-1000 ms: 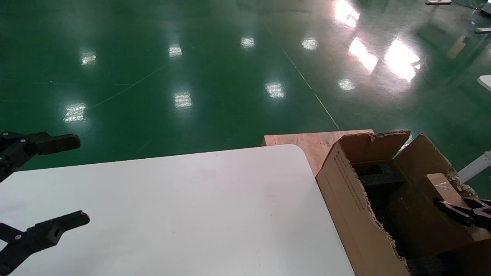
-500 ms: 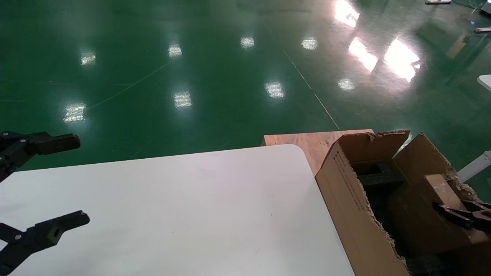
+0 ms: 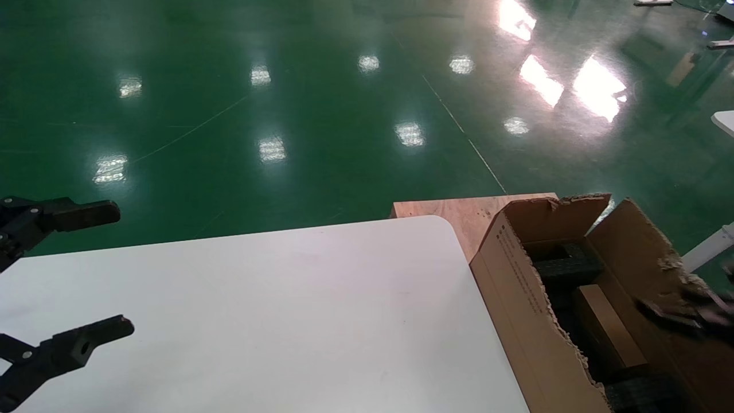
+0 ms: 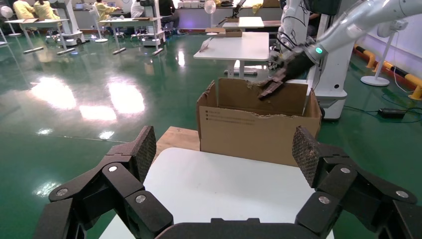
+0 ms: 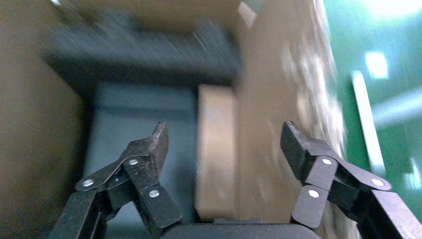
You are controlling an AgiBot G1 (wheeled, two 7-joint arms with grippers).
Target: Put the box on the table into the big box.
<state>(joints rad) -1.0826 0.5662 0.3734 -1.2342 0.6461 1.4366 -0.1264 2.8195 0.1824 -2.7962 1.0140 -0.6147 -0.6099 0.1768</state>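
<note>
- Head view: the box [image 3: 608,330] lies inside the big box [image 3: 524,310], low down against the black foam [image 3: 567,267], so the placing looks done.
- Head view: the right gripper [image 3: 685,312] is a motion-blurred shape above the carton's ragged right rim, apart from the box; this view alone does not settle how its fingers stand.
- Head view: the step in hand is, I judge, getting clear. A straight lift before any sideways travel should keep the fingers from snagging the torn cardboard.
- Head view: the left gripper [image 3: 57,281] hangs parked over the near left corner of the table [image 3: 275,321], fingers spread wide, holding nothing. A plywood board [image 3: 459,212] shows behind the table's far corner, under the carton.
- Left wrist view: beyond the left gripper's own spread fingers, the carton stands past the table's far end with its printed side facing this way. The right gripper [image 4: 271,87] is at its top rim. The carton's inside is hidden from here.
- Right wrist view: the right gripper [image 5: 224,144] is released, its fingers well apart with nothing between them. Beyond them the box [image 5: 215,149] rests lengthwise between dark foam [image 5: 139,119] and the carton's brown wall [image 5: 278,114].
- Right wrist view: the box appears settled beside that wall, so no nudge seems needed.
</note>
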